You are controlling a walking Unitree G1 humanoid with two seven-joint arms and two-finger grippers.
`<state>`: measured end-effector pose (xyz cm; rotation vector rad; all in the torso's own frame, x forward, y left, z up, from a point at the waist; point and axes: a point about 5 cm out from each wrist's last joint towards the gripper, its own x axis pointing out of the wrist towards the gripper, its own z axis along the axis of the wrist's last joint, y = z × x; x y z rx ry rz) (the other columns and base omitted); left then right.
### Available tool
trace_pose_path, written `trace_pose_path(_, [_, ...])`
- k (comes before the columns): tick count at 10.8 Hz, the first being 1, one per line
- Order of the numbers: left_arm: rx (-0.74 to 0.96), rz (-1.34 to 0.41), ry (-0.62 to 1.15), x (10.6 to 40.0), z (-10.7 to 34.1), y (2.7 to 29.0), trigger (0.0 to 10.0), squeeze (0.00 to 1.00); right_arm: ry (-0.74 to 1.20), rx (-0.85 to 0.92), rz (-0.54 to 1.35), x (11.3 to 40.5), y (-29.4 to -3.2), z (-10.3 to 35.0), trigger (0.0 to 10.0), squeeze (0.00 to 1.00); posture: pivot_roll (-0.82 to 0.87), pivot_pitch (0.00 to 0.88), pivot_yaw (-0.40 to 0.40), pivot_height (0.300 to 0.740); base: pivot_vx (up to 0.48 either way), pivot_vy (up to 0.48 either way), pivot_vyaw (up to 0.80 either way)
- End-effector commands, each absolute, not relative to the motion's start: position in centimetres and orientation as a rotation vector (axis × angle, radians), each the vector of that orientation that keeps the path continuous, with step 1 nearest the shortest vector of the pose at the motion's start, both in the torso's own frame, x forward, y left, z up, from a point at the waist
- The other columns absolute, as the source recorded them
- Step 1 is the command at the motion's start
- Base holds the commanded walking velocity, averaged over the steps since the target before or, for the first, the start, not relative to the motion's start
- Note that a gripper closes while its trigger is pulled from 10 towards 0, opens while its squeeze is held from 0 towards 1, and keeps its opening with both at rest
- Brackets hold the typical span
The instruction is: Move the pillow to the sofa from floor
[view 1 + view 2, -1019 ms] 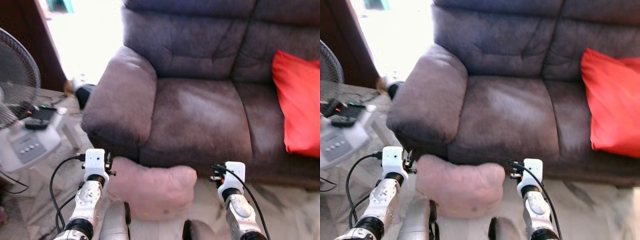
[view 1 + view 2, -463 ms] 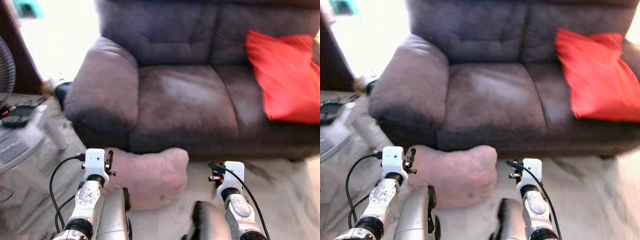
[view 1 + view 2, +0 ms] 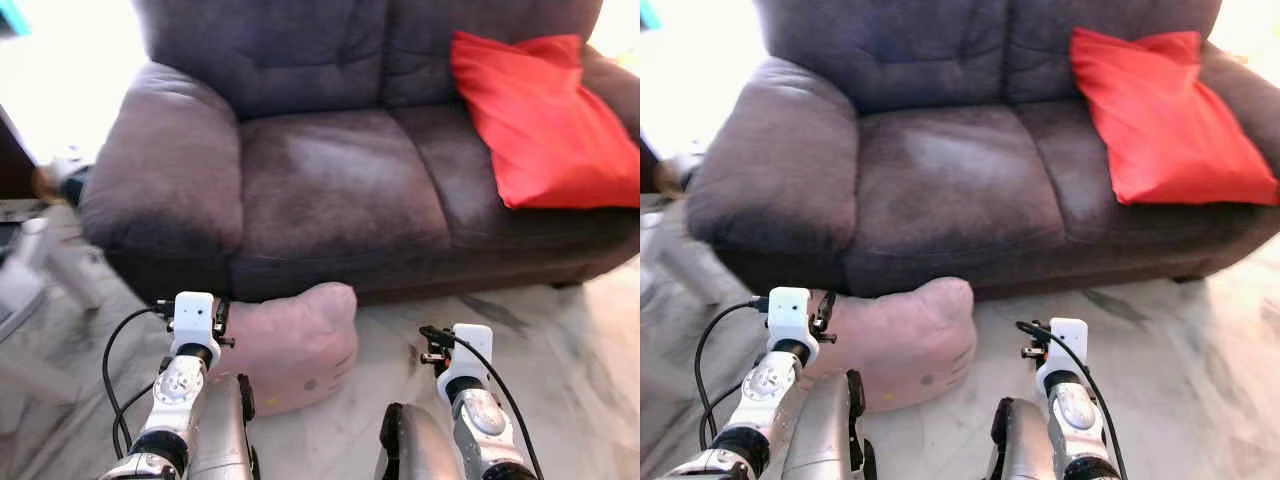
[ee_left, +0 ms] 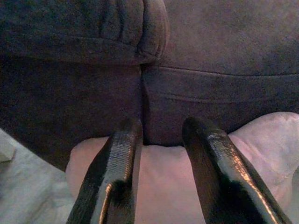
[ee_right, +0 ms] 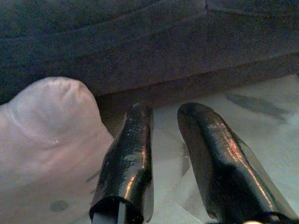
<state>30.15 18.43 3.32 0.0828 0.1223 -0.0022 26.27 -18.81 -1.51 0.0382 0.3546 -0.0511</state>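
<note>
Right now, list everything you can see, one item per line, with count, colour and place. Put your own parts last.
sofa: one, dark grey-purple, straight ahead, its front edge just past the grippers.
red cushion: one, red, leaning on the sofa's right seat and backrest.
pink pillow: one, pale pink, on the floor against the sofa's front, below the left seat.
floor: pale marbled tile, around the pillow and in front of the sofa.
blurred objects: pale, on the floor left of the sofa's armrest, too blurred to identify.
left gripper: one, black fingers open, aimed at the pillow's top edge, not touching it.
right gripper: one, black fingers open, over the floor just right of the pillow.
</note>
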Motion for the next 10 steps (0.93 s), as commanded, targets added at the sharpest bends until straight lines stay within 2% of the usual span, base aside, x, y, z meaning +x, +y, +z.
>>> trace_pose_path(1, [0.089,-0.001,0.152,30.06,2.98,18.61,10.0,0.00,0.360,0.045,-0.042,26.23,-18.52,-1.60,10.0,0.00,0.07,0.086,-0.053,0.561,0.000,0.000,0.55])
trace_pose_path(4, [0.092,0.005,0.161,30.09,2.93,18.79,10.0,0.00,0.360,0.053,-0.032,26.18,-18.34,-1.65,10.0,0.00,0.07,0.095,-0.052,0.561,0.000,0.000,0.80])
trace_pose_path(10, [0.097,0.007,0.168,30.30,3.04,18.92,10.0,0.00,0.379,0.062,-0.045,26.08,-18.48,-1.85,10.0,0.00,0.07,0.114,-0.052,0.561,0.000,0.000,0.00])
